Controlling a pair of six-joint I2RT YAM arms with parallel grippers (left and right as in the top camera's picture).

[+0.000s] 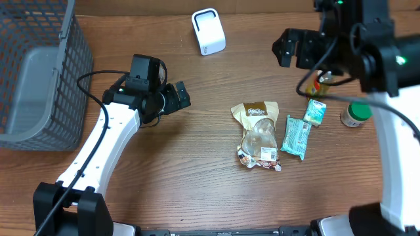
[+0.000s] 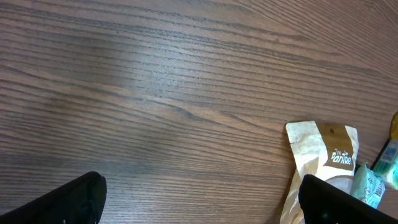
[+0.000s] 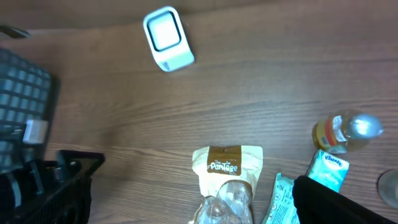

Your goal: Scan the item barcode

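Overhead: on the wooden tabletop (image 1: 184, 170) a snack bag (image 1: 257, 134) lies flat near the middle, a white label at its lower end, nothing touching it. Just to its right lie a teal packet (image 1: 296, 136) and a small tissue pack (image 1: 315, 111), with a green-lidded jar (image 1: 356, 114) farther right. A bottle (image 1: 321, 84) is partly hidden under the right arm (image 1: 374, 46). The white scanner (image 1: 209, 31) stands at the far edge, well apart from the bag. A grey basket (image 1: 39, 78) sits on the left. The left arm (image 1: 105, 137) reaches toward the middle. The left jaws and right jaws are both spread wide and hold nothing.

Left wrist: the two dark fingertips (image 2: 81, 199) sit at the bottom corners over bare wood. The snack bag (image 2: 323, 162) is off to the right.

Right wrist: the scanner (image 3: 166, 38) is at the top and the snack bag (image 3: 227, 180) is below it. The bottle (image 3: 342, 132) and tissue pack (image 3: 328, 169) are to the right, with the fingertips (image 3: 348, 202) far apart.
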